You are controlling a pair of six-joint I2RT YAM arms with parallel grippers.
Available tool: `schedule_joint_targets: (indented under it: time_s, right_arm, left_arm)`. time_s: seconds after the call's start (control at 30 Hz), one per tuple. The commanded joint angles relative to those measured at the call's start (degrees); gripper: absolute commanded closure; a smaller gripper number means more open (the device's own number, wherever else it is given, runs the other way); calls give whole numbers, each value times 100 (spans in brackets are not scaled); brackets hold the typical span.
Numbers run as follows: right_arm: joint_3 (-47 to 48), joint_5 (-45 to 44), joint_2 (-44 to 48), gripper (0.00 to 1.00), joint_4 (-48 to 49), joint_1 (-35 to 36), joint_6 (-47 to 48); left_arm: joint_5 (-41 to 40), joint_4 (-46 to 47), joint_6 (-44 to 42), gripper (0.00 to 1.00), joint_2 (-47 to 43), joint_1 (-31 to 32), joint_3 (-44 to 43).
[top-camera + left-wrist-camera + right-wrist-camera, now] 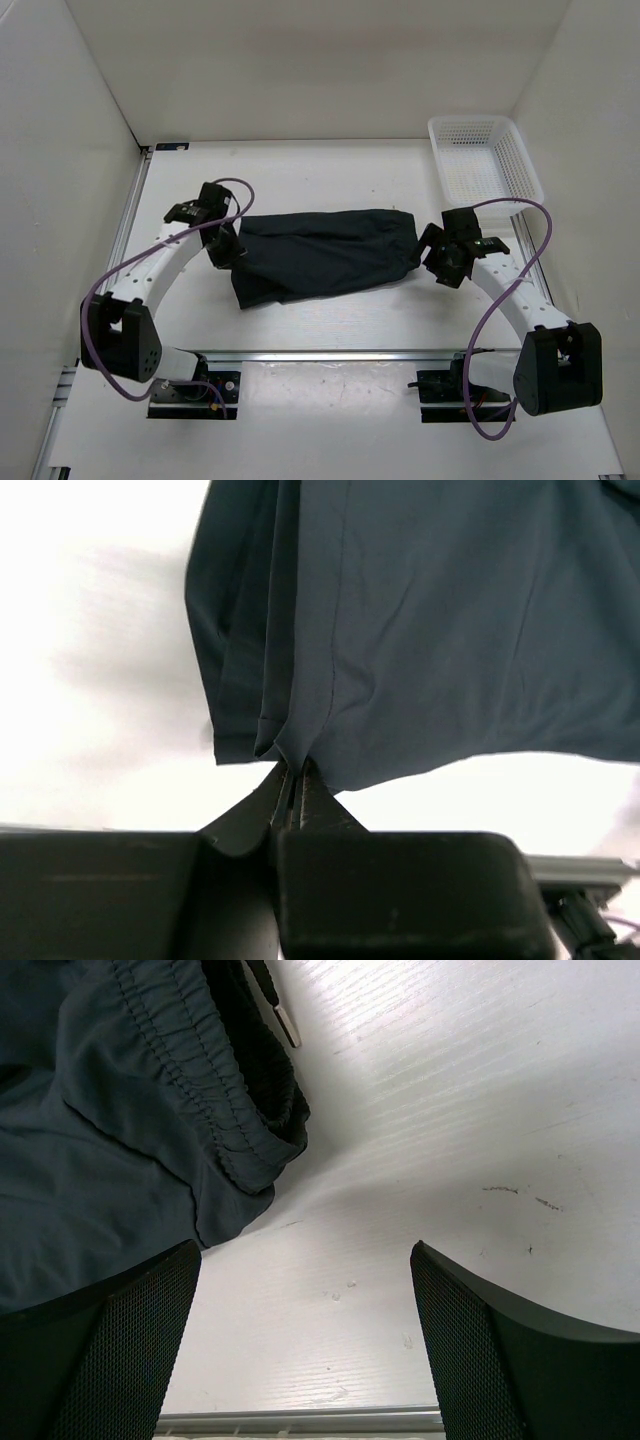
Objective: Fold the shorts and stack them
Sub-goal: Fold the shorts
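Observation:
Dark navy shorts (325, 252) lie folded lengthwise across the middle of the white table. My left gripper (228, 250) is shut on the hem at the shorts' left end; in the left wrist view the gripper (290, 772) pinches the bunched edge of the shorts (420, 630), which hang lifted off the table. My right gripper (443, 262) is open and empty just right of the elastic waistband end. In the right wrist view the open gripper (305, 1260) is above bare table, with the waistband (200, 1090) and a drawstring tip (285, 1025) to its upper left.
A white mesh basket (484, 160) stands at the back right corner. White walls enclose the table on the left, back and right. An aluminium rail (330, 354) runs along the near edge between the arm bases.

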State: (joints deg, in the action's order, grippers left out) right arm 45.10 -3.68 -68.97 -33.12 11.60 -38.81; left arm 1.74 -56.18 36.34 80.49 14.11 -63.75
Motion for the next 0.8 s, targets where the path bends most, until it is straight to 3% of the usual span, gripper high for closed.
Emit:
schedule_joint_targets:
  time_s: [0.0, 0.13, 0.23, 0.4, 0.77]
  right_arm:
    - [-45, -10, 138, 11, -1, -26, 14]
    - [-45, -10, 138, 11, -1, -26, 14]
    - [-98, -62, 138, 11, 51, -26, 14]
    - [-37, -62, 138, 9, 52, -26, 14]
    - [-37, -115, 314, 9, -63, -26, 119]
  left_arm:
    - [310, -182, 75, 89, -270, 83, 344]
    - [310, -112, 259, 87, -332, 267, 933]
    - [468, -42, 199, 64, 26, 321, 943]
    - [-164, -393, 189, 0, 301, 198, 82]
    - [195, 748, 786, 2, 977, -242, 837]
